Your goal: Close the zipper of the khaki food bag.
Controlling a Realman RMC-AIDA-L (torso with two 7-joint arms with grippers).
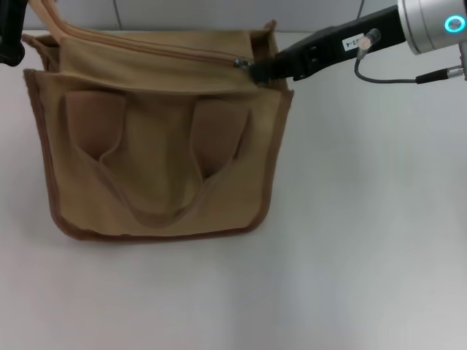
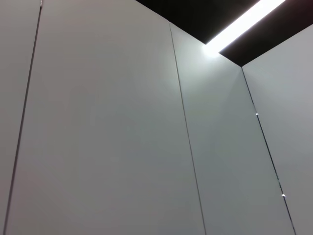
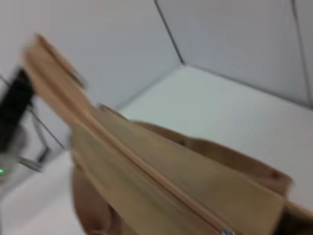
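Observation:
The khaki food bag [image 1: 160, 146] stands on the white table with its front pockets and looped handle facing me. Its zipper [image 1: 153, 45] runs as a tan line across the top panel to a small silver pull tab [image 1: 239, 63] near the bag's right end. My right gripper [image 1: 255, 70] reaches in from the right, its black fingers pinched together at the tab. In the right wrist view the zipper [image 3: 146, 171] crosses the panel and the tab [image 3: 226, 230] glints at the picture's edge. My left gripper [image 1: 9, 36] sits at the bag's far left corner, mostly out of frame.
White table [image 1: 365, 255] spreads in front of and to the right of the bag. A grey cable [image 1: 394, 79] hangs under the right arm. The left wrist view shows only wall panels [image 2: 98, 122] and a ceiling light.

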